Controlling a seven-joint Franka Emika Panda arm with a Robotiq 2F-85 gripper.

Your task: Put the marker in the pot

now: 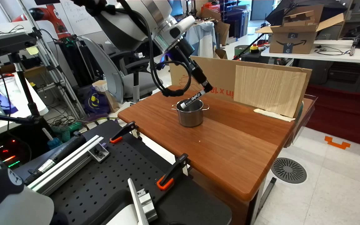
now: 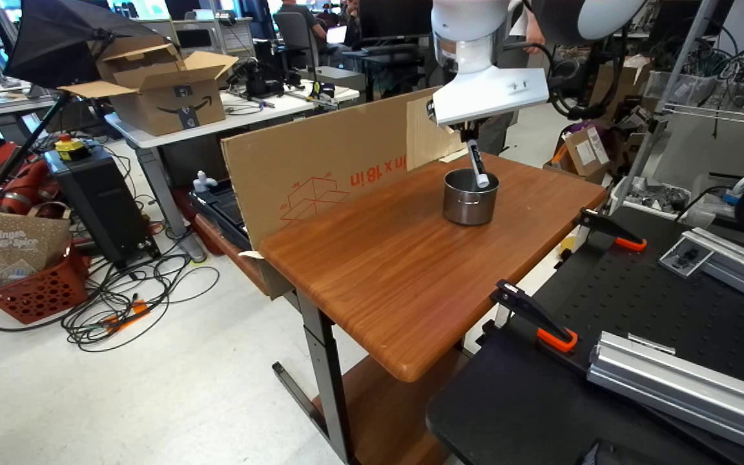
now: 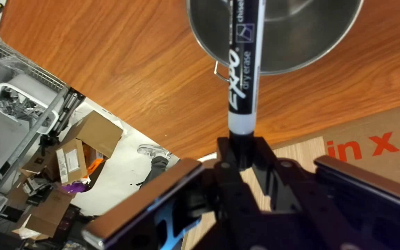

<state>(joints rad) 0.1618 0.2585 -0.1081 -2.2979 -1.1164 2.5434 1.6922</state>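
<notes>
The marker (image 1: 193, 99) is a black Expo pen with a white end, held slanting downward. It also shows in an exterior view (image 2: 476, 161) and in the wrist view (image 3: 244, 69). My gripper (image 3: 242, 149) is shut on its black cap end; the gripper shows in both exterior views (image 1: 208, 86) (image 2: 470, 134). The pot (image 1: 191, 118) is silvery metal with a dark inside and small loop handles, upright on the table (image 2: 372, 258). It also shows below the marker in the wrist view (image 3: 297, 52). The marker's free end overlaps the pot's opening (image 2: 467, 205); its exact height against the rim is unclear.
A cardboard sheet (image 1: 214, 72) stands upright along the table's far edge, with a wood-grain panel (image 1: 269, 90) on it. Black clamps with orange pads (image 1: 173, 172) (image 2: 533, 316) hold near the table's front edge, on the black perforated robot base (image 1: 111, 175).
</notes>
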